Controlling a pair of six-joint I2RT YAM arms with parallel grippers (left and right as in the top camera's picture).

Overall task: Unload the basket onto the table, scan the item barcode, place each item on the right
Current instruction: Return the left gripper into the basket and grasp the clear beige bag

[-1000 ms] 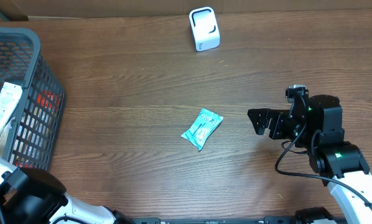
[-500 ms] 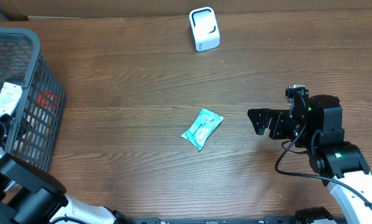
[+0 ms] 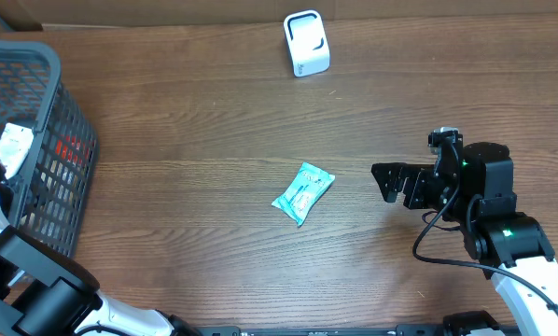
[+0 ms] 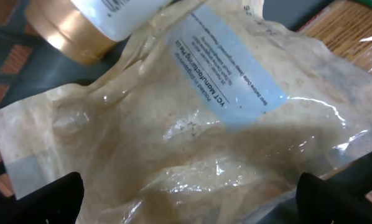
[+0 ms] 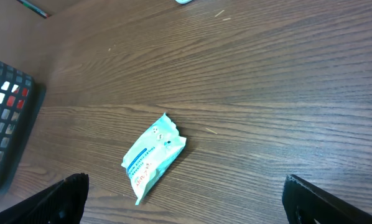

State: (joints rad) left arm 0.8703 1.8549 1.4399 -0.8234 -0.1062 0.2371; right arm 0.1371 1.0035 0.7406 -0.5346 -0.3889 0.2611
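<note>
The dark grey plastic mesh basket [image 3: 46, 112] at the table's left holds a clear plastic pouch of pale grains [image 4: 173, 143] and a white gold-capped bottle [image 4: 74, 25]. The left gripper [image 4: 189, 202] hangs over the pouch, jaws spread and empty. A teal foil packet [image 3: 303, 193] lies mid-table, with the right gripper [image 3: 388, 181] near it, jaws released.

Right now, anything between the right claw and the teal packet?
Nothing. Only bare table separates the right claw from the teal packet. The overhead view shows the gap, and the right wrist view agrees.
</note>
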